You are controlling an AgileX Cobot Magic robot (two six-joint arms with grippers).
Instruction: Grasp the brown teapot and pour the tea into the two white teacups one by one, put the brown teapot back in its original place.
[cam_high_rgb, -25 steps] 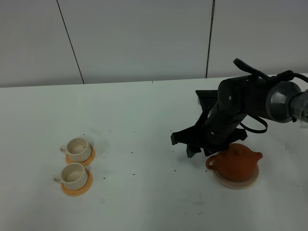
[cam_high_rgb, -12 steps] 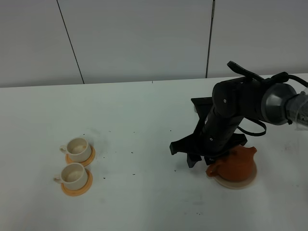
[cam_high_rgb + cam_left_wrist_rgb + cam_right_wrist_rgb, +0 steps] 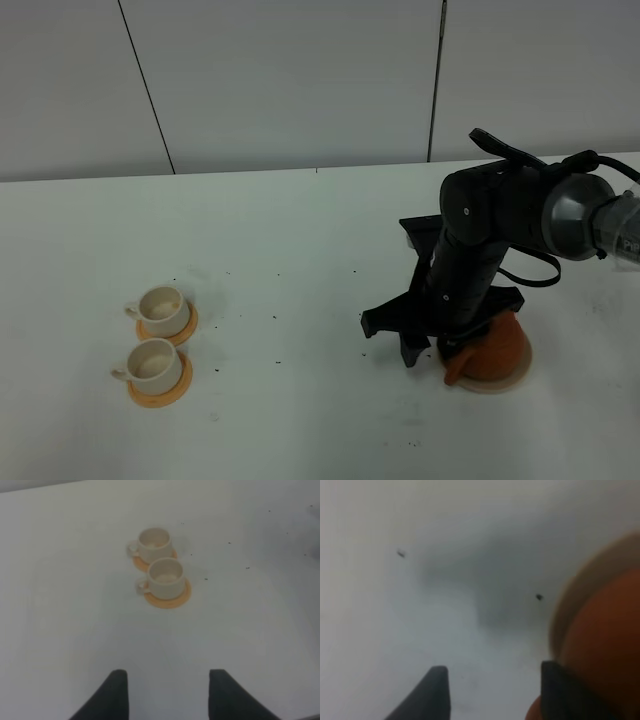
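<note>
finds the brown teapot (image 3: 497,352) on its beige disc (image 3: 492,388) toward the bench's (image 3: 300,250) right edge, right claw (image 3: 494,670) part open just beside it. shows left claw (image 3: 168,675) part open too, two white teacups (image 3: 155,366) toward the left edge.

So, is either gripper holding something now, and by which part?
Nothing is held. The right gripper is open beside the brown teapot, only table between its fingers; the left gripper is open and empty.
</note>
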